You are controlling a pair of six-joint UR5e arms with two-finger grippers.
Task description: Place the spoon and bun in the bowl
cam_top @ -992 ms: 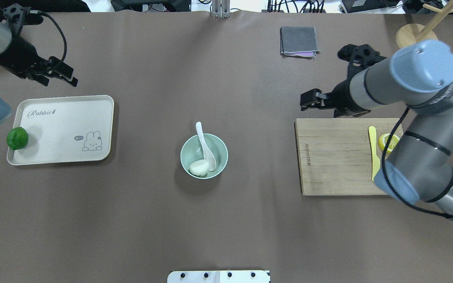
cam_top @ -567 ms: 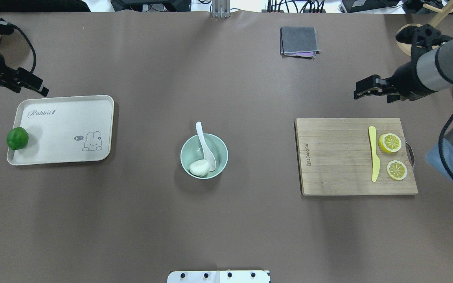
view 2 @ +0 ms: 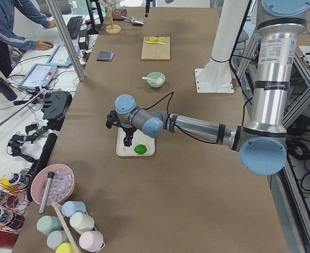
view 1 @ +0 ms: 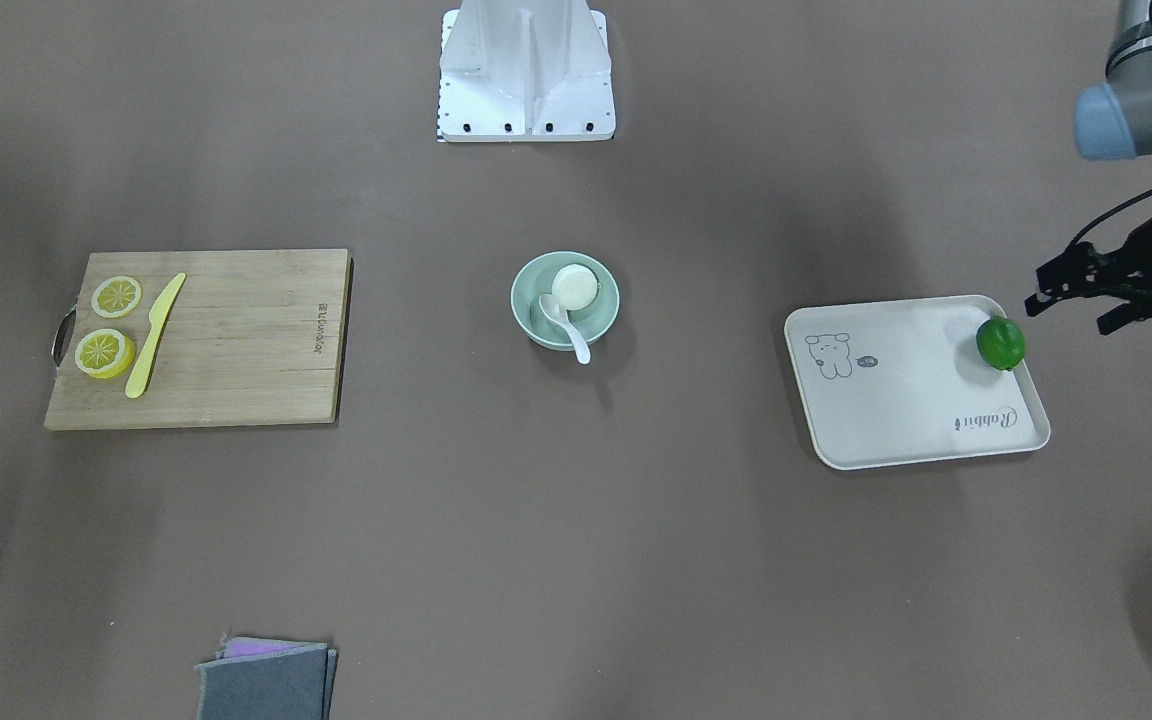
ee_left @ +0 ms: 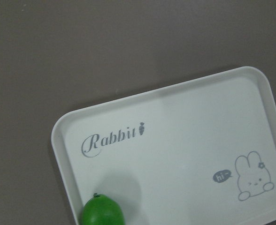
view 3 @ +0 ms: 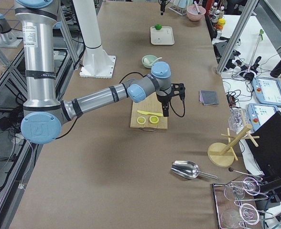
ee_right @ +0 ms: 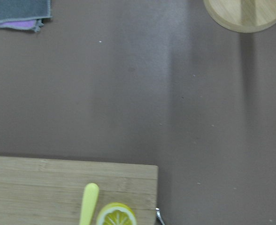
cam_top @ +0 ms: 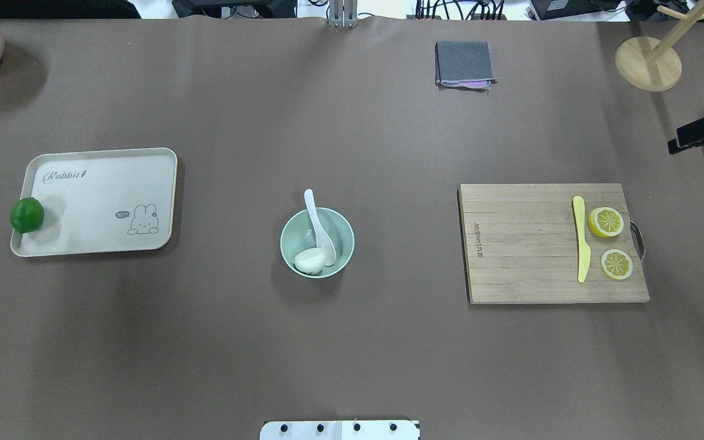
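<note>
1. At the left edge of the overhead view only a sliver of the left pincer [view 1: 1071, 312] shows. In the front-facing view it hangs at the right edge just above the tray's upper right corner, its two fingers spread apart and holding nothing.
2. The cream rabbit-print tray [cam_top: 101, 183] lies at middle left of the overhead view, with a green lime [cam_top: 27, 215] against its left rim.
3. The mint-green bowl [cam_top: 344, 235] stands at the centre of the brown tabletop [cam_top: 352, 354], well apart from both pincers.
4. The white soup spoon [cam_top: 317, 223] sits in the bowl, scoop down inside and handle leaning out over the upper rim.
5. The bun [cam_top: 309, 261] lies tilted in the bowl's lower left part, touching the spoon's scoop.
6. The wooden cutting board [cam_top: 523, 244] at middle right carries a yellow plastic knife [cam_top: 582, 241] and, just right of it, two lemon slices [cam_top: 605, 222].
7. The right pincer [cam_top: 691, 139] juts in at the right edge, above the board and cut off by the frame. I cannot tell whether it is spread or closed.
</note>
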